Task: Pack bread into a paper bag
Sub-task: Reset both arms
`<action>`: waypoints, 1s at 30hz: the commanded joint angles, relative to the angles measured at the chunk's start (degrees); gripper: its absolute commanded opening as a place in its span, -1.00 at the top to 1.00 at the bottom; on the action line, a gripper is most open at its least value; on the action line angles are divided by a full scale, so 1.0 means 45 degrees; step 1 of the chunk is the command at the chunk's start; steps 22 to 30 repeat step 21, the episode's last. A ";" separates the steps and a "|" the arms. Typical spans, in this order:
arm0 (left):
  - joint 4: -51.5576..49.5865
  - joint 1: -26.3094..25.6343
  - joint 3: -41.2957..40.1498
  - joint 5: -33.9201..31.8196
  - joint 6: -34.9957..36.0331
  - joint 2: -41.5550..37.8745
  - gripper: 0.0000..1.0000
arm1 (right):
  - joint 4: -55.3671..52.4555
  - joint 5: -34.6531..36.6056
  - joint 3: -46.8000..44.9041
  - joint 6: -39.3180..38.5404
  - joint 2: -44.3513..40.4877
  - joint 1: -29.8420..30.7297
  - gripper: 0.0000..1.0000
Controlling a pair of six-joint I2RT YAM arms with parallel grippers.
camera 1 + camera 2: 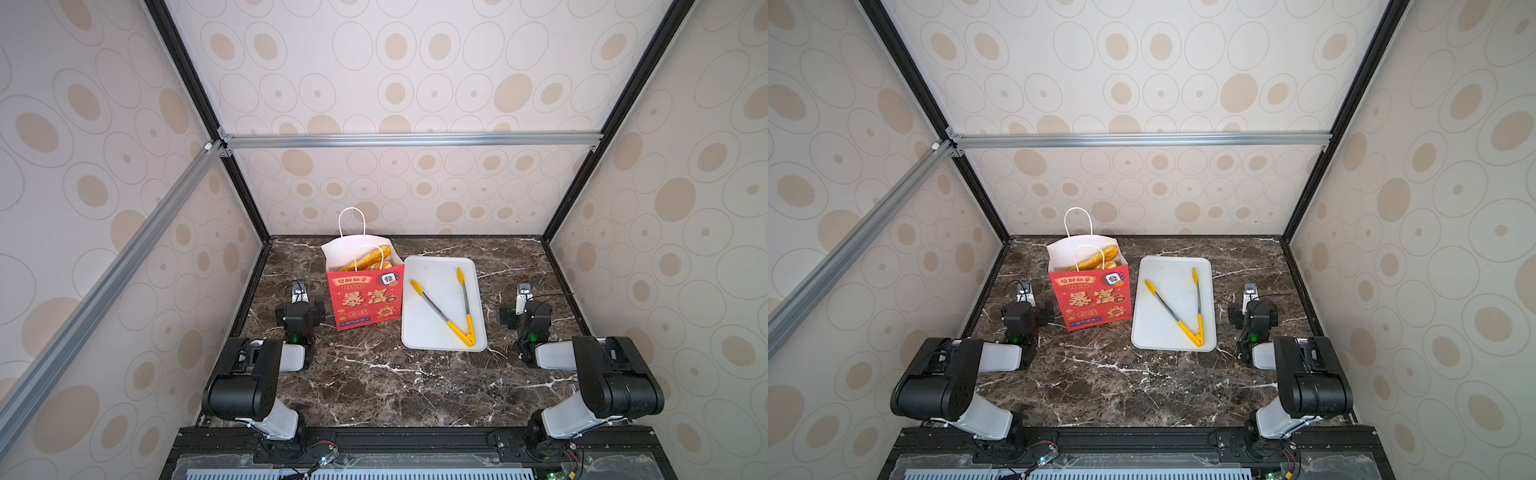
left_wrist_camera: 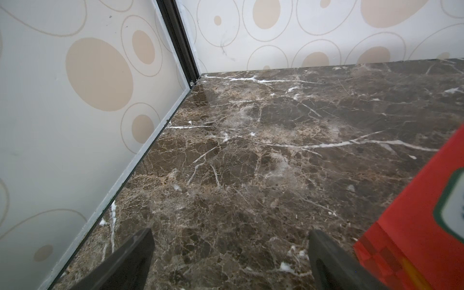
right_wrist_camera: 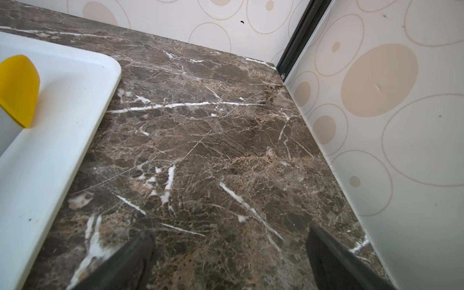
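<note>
Bread [image 1: 370,257] in bag [image 1: 365,303]; tongs [image 1: 456,329] on tray [image 1: 424,332], right.

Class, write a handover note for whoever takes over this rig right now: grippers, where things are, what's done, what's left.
Left gripper: open, empty, beside the upright red paper bag.
Right gripper: open, empty, beside the white rectangular tray.
Golden-yellow bread sits in the bag; count hidden.
Yellow-tipped metal tongs lie on the tray.
Done: no bread shows outside the bag.
Left: nothing visible; check the count.
</note>
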 commanded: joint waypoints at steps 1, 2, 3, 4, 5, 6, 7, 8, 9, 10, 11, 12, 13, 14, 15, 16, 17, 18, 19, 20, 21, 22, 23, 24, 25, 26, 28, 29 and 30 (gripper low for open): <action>-0.0004 0.0064 0.0321 0.0105 0.0035 -0.0052 -0.97 | -0.0039 -0.0067 0.0174 0.0019 -0.0102 -0.0046 -1.00; -0.0011 0.0064 0.0322 0.0094 0.0035 -0.0065 -0.97 | -0.0030 -0.0068 0.0178 0.0019 -0.0108 -0.0046 -1.00; -0.0006 0.0064 0.0321 0.0104 0.0035 -0.0051 -0.97 | -0.0029 -0.0070 0.0170 0.0019 -0.0110 -0.0046 -1.00; 0.0002 0.0064 0.0321 0.0104 0.0035 -0.0054 -0.97 | -0.0029 -0.0056 0.0175 0.0019 -0.0110 -0.0056 -1.00; -0.0010 0.0064 0.0339 0.0105 0.0035 -0.0057 -0.97 | -0.0044 -0.0048 0.0187 0.0029 -0.0110 -0.0047 -1.00; -0.0018 0.0064 0.0340 0.0104 0.0040 -0.0041 -0.97 | -0.0028 -0.0062 0.0173 0.0020 -0.0113 -0.0046 -1.00; -0.0016 0.0064 0.0343 0.0105 0.0035 -0.0032 -0.97 | -0.0035 -0.0055 0.0180 0.0019 -0.0110 -0.0046 -1.00; -0.0040 0.0064 0.0369 0.0129 0.0035 -0.0043 -0.97 | -0.0030 -0.0071 0.0181 0.0019 -0.0110 -0.0046 -1.00; -0.0189 0.0124 0.0444 0.0299 0.0001 -0.0011 -0.98 | -0.0031 -0.0073 0.0176 0.0019 -0.0113 -0.0046 -1.00; -0.0343 0.0225 0.0494 0.0530 -0.0038 -0.0028 -0.98 | -0.0036 -0.0070 0.0186 0.0019 -0.0120 -0.0037 -1.00; -0.0396 0.0256 0.0533 0.0606 -0.0053 -0.0021 -0.98 | -0.0028 -0.0071 0.0180 0.0019 -0.0106 -0.0043 -1.00; -0.0382 0.0265 0.0536 0.0632 -0.0063 -0.0011 -0.97 | -0.0036 -0.0066 0.0175 0.0019 -0.0114 -0.0046 -1.00; -0.0401 0.0264 0.0536 0.0647 -0.0063 -0.0029 -0.97 | -0.0029 -0.0084 0.0181 0.0022 -0.0113 -0.0058 -1.00; -0.0384 0.0269 0.0536 0.0639 -0.0063 -0.0018 -0.97 | -0.0035 -0.0076 0.0185 0.0020 -0.0115 -0.0052 -1.00; -0.0382 0.0278 0.0536 0.0651 -0.0063 -0.0028 -0.97 | -0.0028 -0.0077 0.0188 0.0019 -0.0112 -0.0047 -1.00; -0.0385 0.0268 0.0538 0.0652 -0.0063 -0.0031 -0.97 | -0.0045 -0.0082 0.0175 0.0021 -0.0101 -0.0046 -1.00; -0.0382 0.0278 0.0521 0.0652 -0.0063 -0.0040 -0.97 | -0.0029 -0.0078 0.0172 0.0020 -0.0113 -0.0053 -1.00; -0.0368 0.0278 0.0526 0.0650 -0.0063 -0.0030 -0.97 | -0.0047 -0.0076 0.0170 0.0019 -0.0115 -0.0052 -1.00; -0.0349 0.0279 0.0499 0.0652 -0.0063 -0.0049 -0.97 | -0.0031 -0.0082 0.0184 0.0019 -0.0098 -0.0048 -1.00; -0.0345 0.0276 0.0497 0.0652 -0.0048 -0.0078 -0.97 | -0.0043 -0.0086 0.0185 0.0024 -0.0115 -0.0050 -1.00; -0.0324 0.0277 0.0477 0.0652 -0.0044 -0.0070 -0.97 | -0.0031 -0.0084 0.0184 0.0020 -0.0110 -0.0046 -1.00; -0.0324 0.0277 0.0477 0.0652 -0.0044 -0.0070 -0.97 | -0.0031 -0.0084 0.0184 0.0020 -0.0110 -0.0046 -1.00; -0.0324 0.0277 0.0477 0.0652 -0.0044 -0.0070 -0.97 | -0.0031 -0.0084 0.0184 0.0020 -0.0110 -0.0046 -1.00; -0.0324 0.0277 0.0477 0.0652 -0.0044 -0.0070 -0.97 | -0.0031 -0.0084 0.0184 0.0020 -0.0110 -0.0046 -1.00; -0.0324 0.0277 0.0477 0.0652 -0.0044 -0.0070 -0.97 | -0.0031 -0.0084 0.0184 0.0020 -0.0110 -0.0046 -1.00; -0.0324 0.0277 0.0477 0.0652 -0.0044 -0.0070 -0.97 | -0.0031 -0.0084 0.0184 0.0020 -0.0110 -0.0046 -1.00; -0.0324 0.0277 0.0477 0.0652 -0.0044 -0.0070 -0.97 | -0.0031 -0.0084 0.0184 0.0020 -0.0110 -0.0046 -1.00; -0.0324 0.0277 0.0477 0.0652 -0.0044 -0.0070 -0.97 | -0.0031 -0.0084 0.0184 0.0020 -0.0110 -0.0046 -1.00; -0.0324 0.0277 0.0477 0.0652 -0.0044 -0.0070 -0.97 | -0.0031 -0.0084 0.0184 0.0020 -0.0110 -0.0046 -1.00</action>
